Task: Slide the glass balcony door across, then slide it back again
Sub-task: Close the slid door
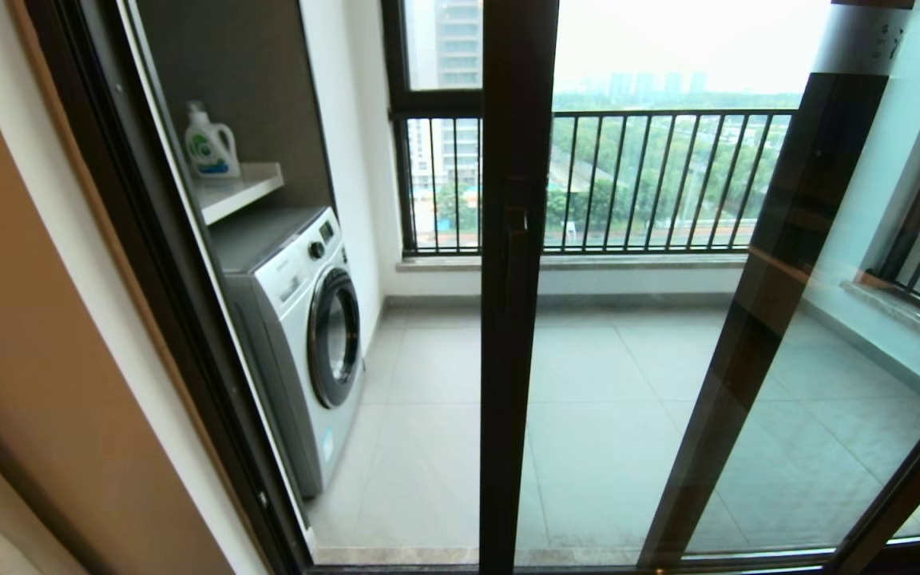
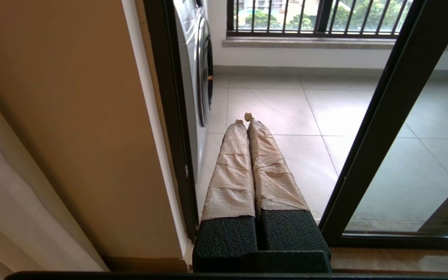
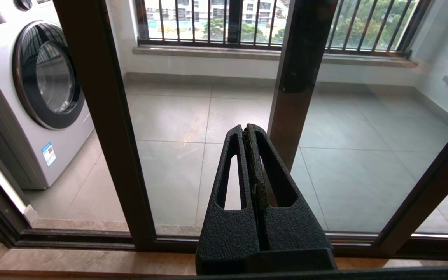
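The glass balcony door [image 1: 508,359] stands partly slid across, its dark upright edge near the middle of the head view with the short black bar handle [image 1: 517,239] on it. An open gap lies to its left, toward the jamb [image 1: 148,263]. Neither arm shows in the head view. My left gripper [image 2: 246,118], its fingers wrapped in beige tape, is shut on nothing and points through the gap, with the door's upright [image 2: 379,128] beside it. My right gripper [image 3: 244,130] is shut, empty, and faces the glass beside that upright [image 3: 107,128].
A white washing machine [image 1: 300,319] stands just inside the balcony at the left, with a detergent bottle [image 1: 209,145] on a shelf above. A second dark-framed panel [image 1: 787,239] overlaps on the right. The railed outer window [image 1: 668,184] is at the back. A tan wall [image 1: 29,319] borders the left.
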Motion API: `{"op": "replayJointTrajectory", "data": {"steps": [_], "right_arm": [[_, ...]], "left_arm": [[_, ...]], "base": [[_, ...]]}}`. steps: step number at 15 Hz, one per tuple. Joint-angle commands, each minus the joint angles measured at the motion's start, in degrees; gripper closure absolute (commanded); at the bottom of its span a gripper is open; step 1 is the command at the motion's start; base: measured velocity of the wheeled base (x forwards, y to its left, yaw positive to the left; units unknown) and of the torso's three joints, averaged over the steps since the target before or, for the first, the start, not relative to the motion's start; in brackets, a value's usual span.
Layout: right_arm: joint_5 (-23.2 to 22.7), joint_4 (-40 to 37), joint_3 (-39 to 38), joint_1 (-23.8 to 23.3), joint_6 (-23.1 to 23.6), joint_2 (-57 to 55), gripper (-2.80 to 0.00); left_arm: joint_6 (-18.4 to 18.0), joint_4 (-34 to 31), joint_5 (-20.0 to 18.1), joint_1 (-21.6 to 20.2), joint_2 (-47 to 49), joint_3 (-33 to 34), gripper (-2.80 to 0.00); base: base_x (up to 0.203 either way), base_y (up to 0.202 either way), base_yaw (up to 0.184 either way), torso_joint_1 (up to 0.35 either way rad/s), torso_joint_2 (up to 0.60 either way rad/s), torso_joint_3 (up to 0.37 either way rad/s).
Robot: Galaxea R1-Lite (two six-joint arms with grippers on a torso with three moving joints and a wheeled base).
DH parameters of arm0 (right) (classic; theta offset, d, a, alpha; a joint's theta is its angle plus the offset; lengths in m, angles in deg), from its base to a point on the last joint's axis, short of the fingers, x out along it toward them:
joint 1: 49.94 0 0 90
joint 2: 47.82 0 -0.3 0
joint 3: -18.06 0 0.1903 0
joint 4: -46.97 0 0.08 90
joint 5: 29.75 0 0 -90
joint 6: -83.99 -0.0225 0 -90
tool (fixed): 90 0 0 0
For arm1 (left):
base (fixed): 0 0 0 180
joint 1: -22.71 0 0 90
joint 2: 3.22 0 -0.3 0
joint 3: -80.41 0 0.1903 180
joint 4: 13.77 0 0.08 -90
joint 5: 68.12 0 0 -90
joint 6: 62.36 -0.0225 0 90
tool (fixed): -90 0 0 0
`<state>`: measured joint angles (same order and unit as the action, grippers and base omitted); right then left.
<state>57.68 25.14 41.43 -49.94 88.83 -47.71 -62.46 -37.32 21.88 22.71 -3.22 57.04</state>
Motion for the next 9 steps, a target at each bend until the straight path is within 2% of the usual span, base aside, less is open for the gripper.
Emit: {"op": "replayJointTrajectory", "data": {"steps": [1, 9], "right_arm": [[0.0, 0.0, -0.7, 0.0, 0.0, -0.1, 0.00], [0.3, 0.0, -0.7, 0.0, -1.3, -0.1, 0.00]], "left_arm": [[0.0, 0.0, 0.0, 0.0, 0.0, 0.0, 0.00], [-0.1, 0.0, 0.0, 0.0, 0.1, 0.0, 0.00]], "base": [[0.000, 0.000, 0.000, 0.000, 0.00, 0.000], [0.000, 0.000, 0.000, 0.000, 0.00, 0.000]]}}
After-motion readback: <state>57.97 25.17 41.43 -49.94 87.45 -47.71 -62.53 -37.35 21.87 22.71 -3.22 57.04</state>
